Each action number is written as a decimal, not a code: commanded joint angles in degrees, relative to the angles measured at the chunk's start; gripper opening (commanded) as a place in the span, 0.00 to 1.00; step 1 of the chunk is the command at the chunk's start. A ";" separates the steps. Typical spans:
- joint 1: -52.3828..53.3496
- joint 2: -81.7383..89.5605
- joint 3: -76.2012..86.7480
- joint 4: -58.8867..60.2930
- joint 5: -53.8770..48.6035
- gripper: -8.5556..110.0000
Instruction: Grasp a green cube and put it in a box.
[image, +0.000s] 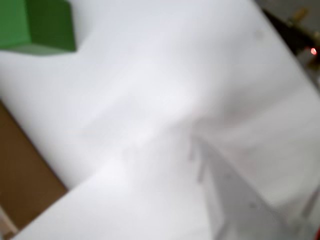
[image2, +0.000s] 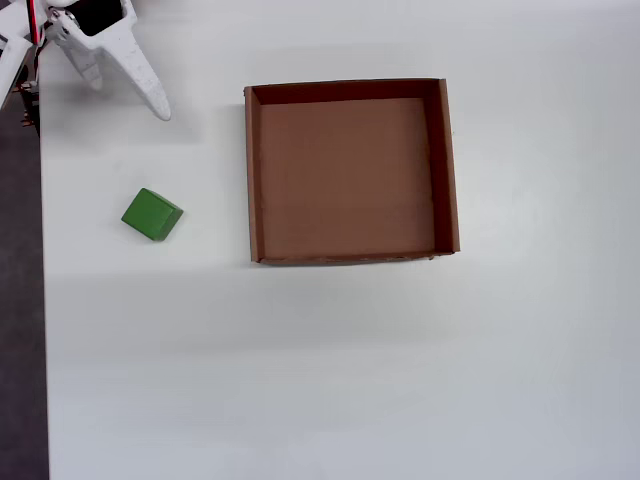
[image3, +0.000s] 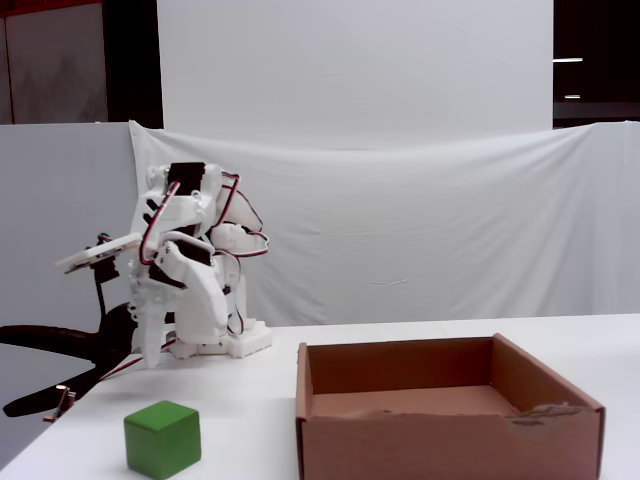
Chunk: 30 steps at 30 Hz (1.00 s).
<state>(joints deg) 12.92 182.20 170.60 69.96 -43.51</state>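
The green cube (image2: 152, 214) sits on the white table (image2: 330, 370) at left of the overhead frame, apart from the empty box (image2: 252, 175) at centre, while the gripper (image2: 150, 95), upper left, is open and empty.

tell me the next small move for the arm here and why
Probably swing the gripper down the overhead view toward the green cube. The cube sits alone on the white table, left of the box, which is empty, and the gripper is off in the top left corner, apart from the cube. Its fingers are open.
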 joint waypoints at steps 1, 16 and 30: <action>0.53 0.26 -0.26 -0.09 0.18 0.51; 0.53 0.26 -0.26 -0.09 0.18 0.51; 2.72 0.26 -0.26 -0.09 0.18 0.51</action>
<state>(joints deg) 13.45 182.20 170.60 69.96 -43.51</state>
